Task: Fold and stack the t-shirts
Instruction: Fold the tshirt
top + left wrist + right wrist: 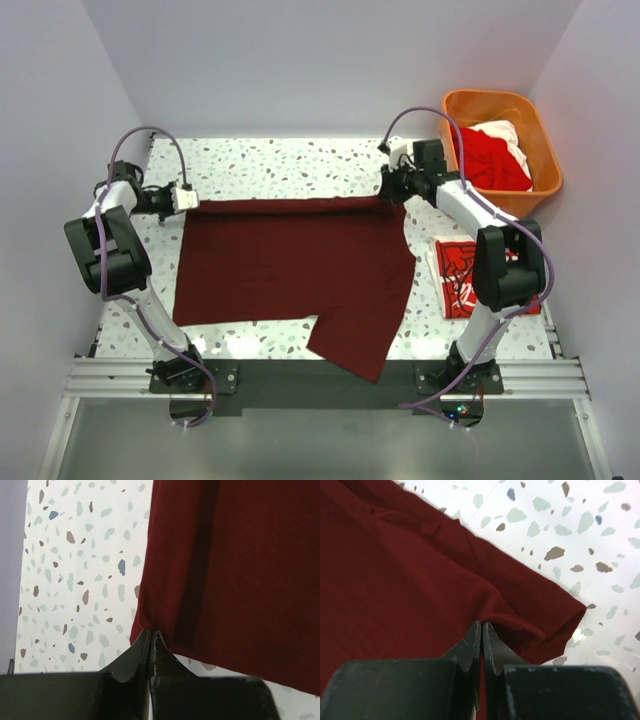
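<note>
A plain dark maroon t-shirt (290, 270) lies spread over the middle of the table, one part hanging over the near edge. My left gripper (192, 200) is shut on its far left corner, seen pinched in the left wrist view (151, 630). My right gripper (392, 192) is shut on its far right corner, seen pinched in the right wrist view (482, 623). The far edge of the shirt is stretched straight between them. A folded white shirt with a red and black print lies at the right. Red and white shirts (492, 155) fill the basket.
An orange plastic basket (545, 150) stands at the far right corner. The speckled white table (280, 165) shows bare behind the shirt. Grey walls close in the left, back and right sides.
</note>
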